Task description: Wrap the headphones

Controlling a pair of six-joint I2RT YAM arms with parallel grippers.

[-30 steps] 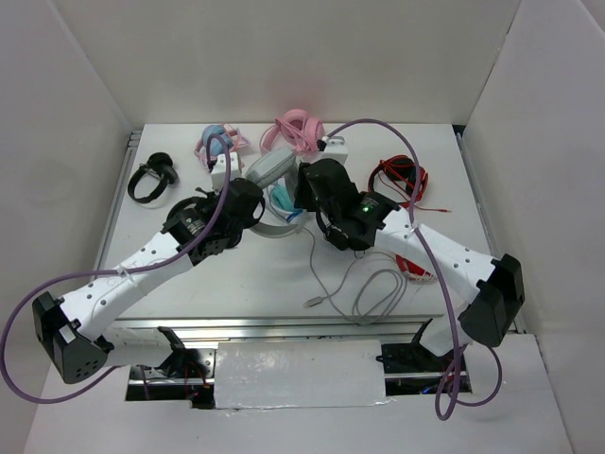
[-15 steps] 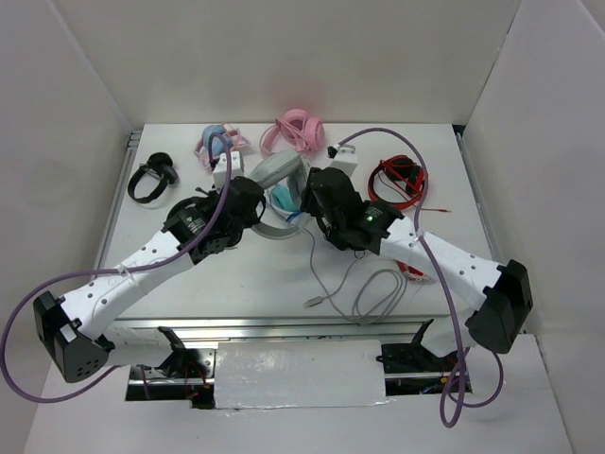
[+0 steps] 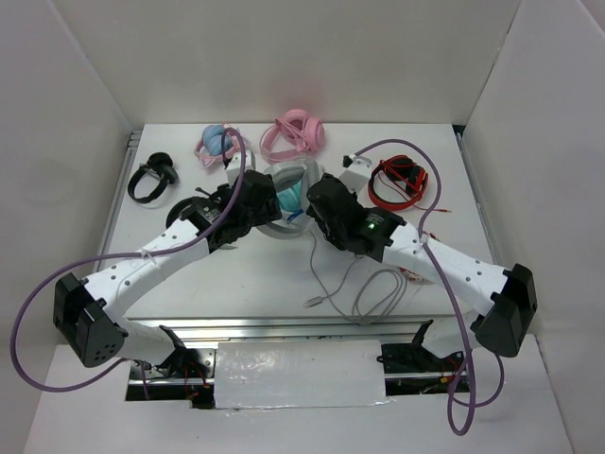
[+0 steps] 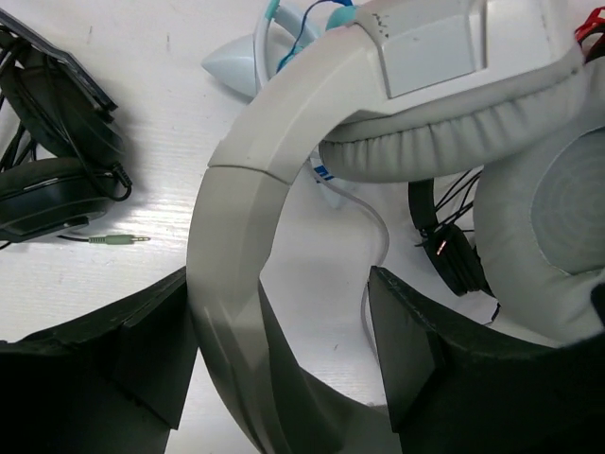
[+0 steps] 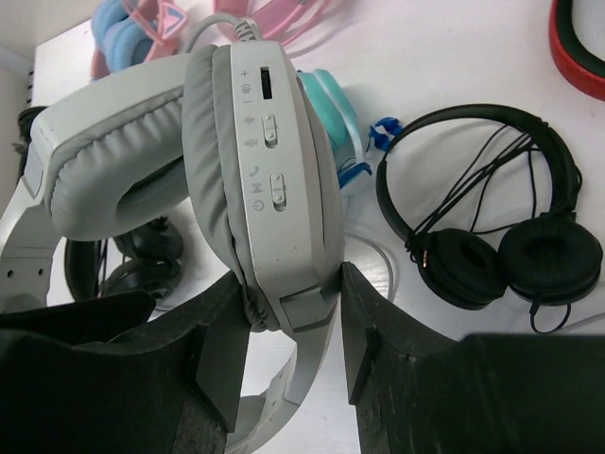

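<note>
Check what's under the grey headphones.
A teal pair peeks out beneath the grey headphones, only an earcup and part of the headband showing; the rest is covered.

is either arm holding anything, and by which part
The right gripper holds the headphones by one ear cup, pinched between its fingers. The left gripper is open around the headband, gripping nothing.

Eight headphone pairs show clearly: one grey pair (image 5: pixel 265 170), one teal pair (image 5: pixel 326 104), one pink pair (image 3: pixel 295 132), one pink-and-blue pair (image 3: pixel 216 142), one red pair (image 3: pixel 397 180), three black pairs. Two arms: left arm (image 3: pixel 151 265), right arm (image 3: pixel 454 270). Two grippers: left gripper (image 4: pixel 284 350), right gripper (image 5: pixel 288 340).
</note>
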